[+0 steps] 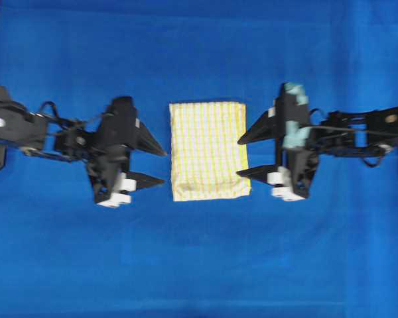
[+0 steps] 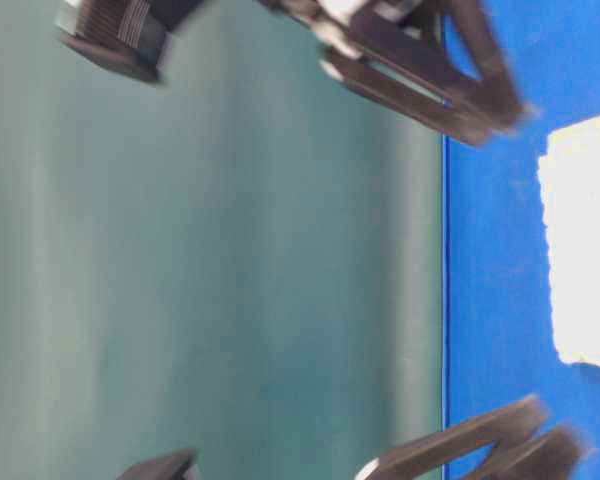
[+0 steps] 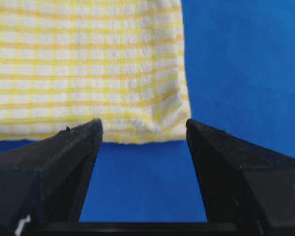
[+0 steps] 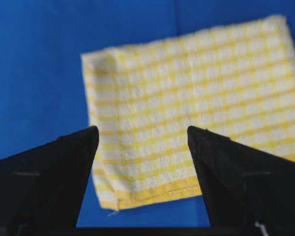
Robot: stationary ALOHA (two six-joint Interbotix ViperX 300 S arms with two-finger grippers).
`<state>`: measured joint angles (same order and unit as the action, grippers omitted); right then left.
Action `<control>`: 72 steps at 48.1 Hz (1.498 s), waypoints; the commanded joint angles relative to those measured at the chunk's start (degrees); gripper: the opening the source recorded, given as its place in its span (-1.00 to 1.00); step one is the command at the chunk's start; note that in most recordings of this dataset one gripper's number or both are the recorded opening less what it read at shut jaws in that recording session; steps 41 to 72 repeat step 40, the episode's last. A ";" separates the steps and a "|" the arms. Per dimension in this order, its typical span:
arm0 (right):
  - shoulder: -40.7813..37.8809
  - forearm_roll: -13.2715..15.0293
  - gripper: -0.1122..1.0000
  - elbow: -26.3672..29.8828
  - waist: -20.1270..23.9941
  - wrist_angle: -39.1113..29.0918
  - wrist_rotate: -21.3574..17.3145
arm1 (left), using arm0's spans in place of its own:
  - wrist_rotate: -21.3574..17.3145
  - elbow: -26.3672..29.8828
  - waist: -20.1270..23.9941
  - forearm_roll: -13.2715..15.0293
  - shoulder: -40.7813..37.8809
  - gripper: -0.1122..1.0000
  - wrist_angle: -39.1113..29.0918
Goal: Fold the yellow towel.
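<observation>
In the left wrist view, the left gripper (image 3: 143, 129) fills the bottom of the frame, its fingers (image 3: 73, 147) apart with nothing between them. Just beyond their tips lies the near edge of the yellow towel (image 3: 83, 69), flat on the blue cloth (image 3: 246, 59) that covers the bench.

In the right wrist view, the right gripper (image 4: 143, 135) likewise stands with fingers (image 4: 69, 157) spread wide and empty, the towel's hemmed corner showing between and past them.

From overhead, the towel (image 1: 207, 150) sits at the centre of the frame as a compact, layered rectangle, its lower edge slightly puffed. The left gripper (image 1: 160, 165) is just to its left and the right gripper (image 1: 243, 157) at its right edge; neither holds it.

Judging by that neat stacked shape, the folding looks done or nearly so; perhaps only the arms pulling clear remains.
</observation>
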<state>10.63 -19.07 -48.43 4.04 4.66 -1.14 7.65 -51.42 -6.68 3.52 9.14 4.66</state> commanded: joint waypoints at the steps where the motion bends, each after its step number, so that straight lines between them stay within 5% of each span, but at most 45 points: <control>1: 5.36 0.53 0.52 -0.62 -0.09 -0.35 0.44 | -0.88 -0.88 0.09 -0.18 5.27 0.30 -0.35; 19: 23.73 2.81 0.51 -9.32 -1.85 -5.89 2.29 | -2.90 -11.78 0.18 -0.18 26.10 0.30 -0.09; 40: 43.77 8.79 0.50 -17.05 -6.33 -17.75 2.37 | -4.57 -22.41 0.18 -0.26 48.96 0.30 -2.90; 72: 43.77 8.79 0.50 -17.05 -6.33 -17.75 2.37 | -4.57 -22.41 0.18 -0.26 48.96 0.30 -2.90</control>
